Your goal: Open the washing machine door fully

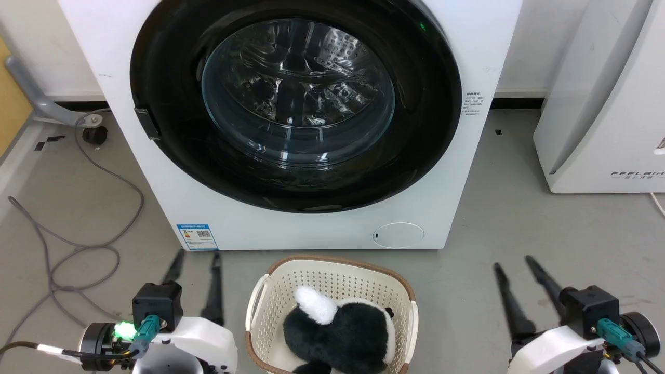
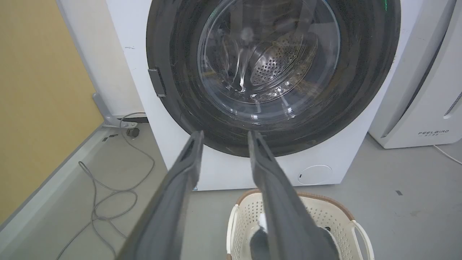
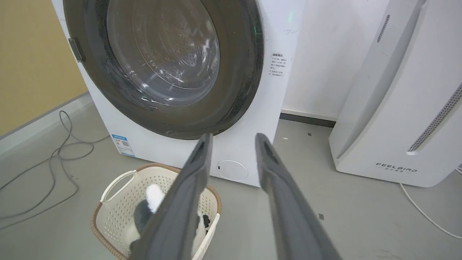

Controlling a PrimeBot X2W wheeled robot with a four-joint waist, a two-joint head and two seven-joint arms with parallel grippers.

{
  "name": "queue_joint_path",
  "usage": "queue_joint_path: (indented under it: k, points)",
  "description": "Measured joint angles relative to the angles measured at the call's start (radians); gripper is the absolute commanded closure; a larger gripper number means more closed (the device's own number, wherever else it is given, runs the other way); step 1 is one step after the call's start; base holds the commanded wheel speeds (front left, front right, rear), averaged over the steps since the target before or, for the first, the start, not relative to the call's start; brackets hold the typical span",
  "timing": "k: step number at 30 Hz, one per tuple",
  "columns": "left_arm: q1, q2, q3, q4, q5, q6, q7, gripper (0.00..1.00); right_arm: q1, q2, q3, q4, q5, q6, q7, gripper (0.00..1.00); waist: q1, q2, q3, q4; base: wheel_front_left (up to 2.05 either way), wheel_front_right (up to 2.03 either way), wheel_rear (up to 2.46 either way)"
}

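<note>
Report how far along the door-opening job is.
Done: nothing yet; the washing machine door sits shut, flush against the washing machine. In hand: the left gripper and right gripper hang low in front, fingers apart and empty, either side of the basket, short of the door. Left: reach the door's edge, pull it free and swing it fully open.

The left gripper (image 2: 225, 136) hangs with its two dark fingers parted and nothing between them, pointing at the lower rim of the washing machine door (image 2: 173, 54). The door sits closed against the white washing machine (image 2: 169, 159), the perforated drum (image 2: 274, 66) visible through its glass. A cream basket (image 2: 348, 215) stands on the floor just below, a grey cable (image 2: 108, 195) loops left, and a white appliance (image 2: 422, 90) stands right.
</note>
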Motion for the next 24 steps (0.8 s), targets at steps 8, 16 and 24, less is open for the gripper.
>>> queue_joint_path:
  k: [8, 16, 24]
  points:
    - [0.0, 0.0, -0.007, 0.002, 0.0, 0.009, -0.01, 0.0, 0.0, 0.0, -0.005, -0.002, 0.016, 0.0, -0.009, 0.0, 0.0, 0.0, 0.002, 0.0, 0.0, 0.0, 0.0]
    - [0.0, 0.0, -0.014, 0.003, -0.007, 0.02, -0.028, 0.0, 0.0, 0.0, -0.011, -0.015, 0.061, 0.0, -0.028, 0.0, 0.0, 0.0, 0.003, 0.0, 0.0, 0.0, 0.0]
    - [0.0, 0.0, -0.018, 0.006, -0.01, 0.03, -0.044, 0.0, 0.0, 0.0, -0.015, -0.026, 0.097, 0.0, -0.044, 0.0, 0.0, 0.0, 0.005, 0.002, 0.0, 0.0, 0.0]
